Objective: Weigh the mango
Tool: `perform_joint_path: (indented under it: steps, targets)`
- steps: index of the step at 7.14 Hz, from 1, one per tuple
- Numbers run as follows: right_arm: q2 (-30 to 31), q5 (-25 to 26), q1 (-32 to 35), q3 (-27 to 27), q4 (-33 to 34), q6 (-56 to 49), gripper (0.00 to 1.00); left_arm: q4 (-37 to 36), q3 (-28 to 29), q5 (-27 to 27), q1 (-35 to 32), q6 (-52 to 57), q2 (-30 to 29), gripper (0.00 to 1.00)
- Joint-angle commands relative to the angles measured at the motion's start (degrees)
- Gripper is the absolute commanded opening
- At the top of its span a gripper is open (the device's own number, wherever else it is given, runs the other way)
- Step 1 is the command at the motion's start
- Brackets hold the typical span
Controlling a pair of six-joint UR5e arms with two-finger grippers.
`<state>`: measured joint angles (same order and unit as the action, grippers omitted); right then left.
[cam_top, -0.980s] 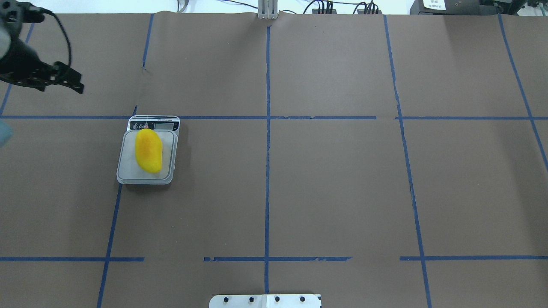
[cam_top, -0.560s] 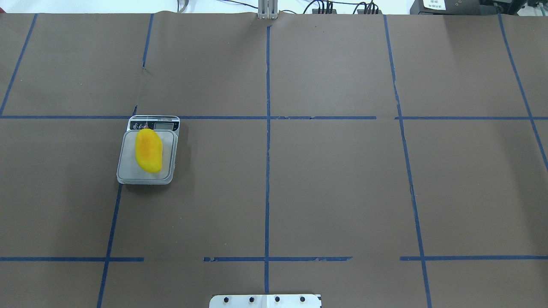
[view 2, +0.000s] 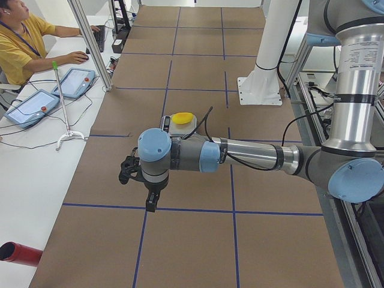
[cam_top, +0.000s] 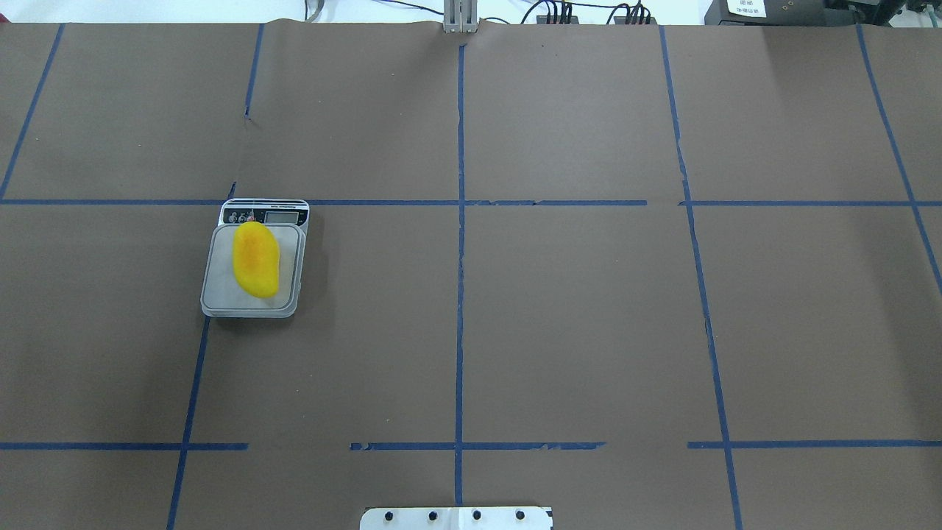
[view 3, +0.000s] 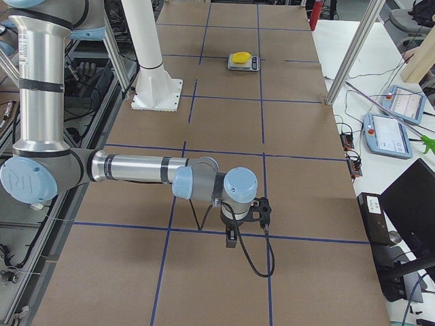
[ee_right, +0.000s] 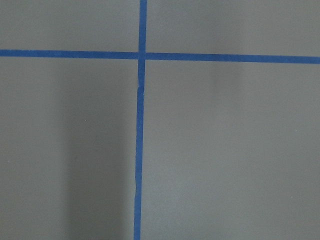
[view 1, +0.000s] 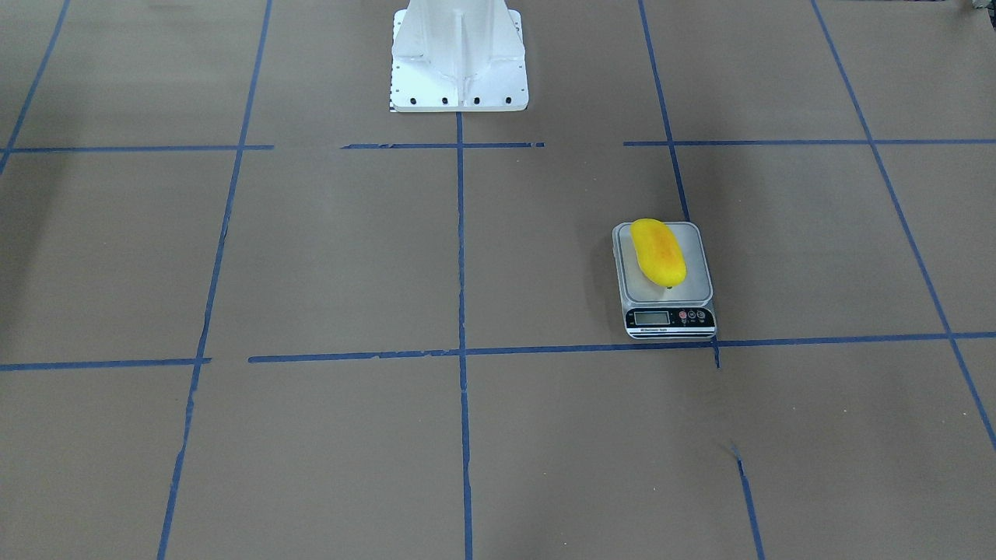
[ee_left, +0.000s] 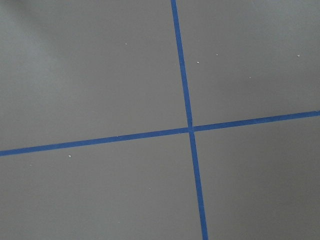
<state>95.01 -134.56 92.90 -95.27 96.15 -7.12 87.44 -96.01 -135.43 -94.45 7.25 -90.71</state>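
Note:
The yellow mango point(cam_top: 255, 259) with an orange blush lies lengthwise on the grey platform of a small digital scale point(cam_top: 219, 297), on the robot's left half of the table. It also shows in the front-facing view point(view 1: 658, 251), above the scale's display point(view 1: 652, 317). Neither gripper shows in the overhead or front-facing views. In the exterior left view my left gripper point(view 2: 151, 203) hangs over the table's near end, well away from the mango point(view 2: 182, 117). In the exterior right view my right gripper point(view 3: 231, 238) hangs far from the mango point(view 3: 240, 56). I cannot tell whether either is open or shut.
The white robot base point(view 1: 457, 54) stands at the table's robot side. Brown paper with blue tape lines covers the table. A seated operator point(view 2: 21, 36), tablets point(view 2: 73, 81) and a red cylinder point(view 2: 18, 253) lie beyond the table's far edge.
My left gripper, at the overhead view's top left one second ago, has gone out of that view. The mango and scale have not moved.

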Motion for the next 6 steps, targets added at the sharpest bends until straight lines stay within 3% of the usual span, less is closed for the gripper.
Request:
perform_joint_path:
  steps: [1,6]
  targets:
    - [0.0,0.0,0.0,0.0,0.0,0.0,1.0,-0.1,-0.3,0.2,3.0,-0.8,-0.3,1.0]
    - [0.0,0.0,0.0,0.0,0.0,0.0,1.0,-4.7,-2.6,-0.1,2.8,-0.5,0.1,1.0]
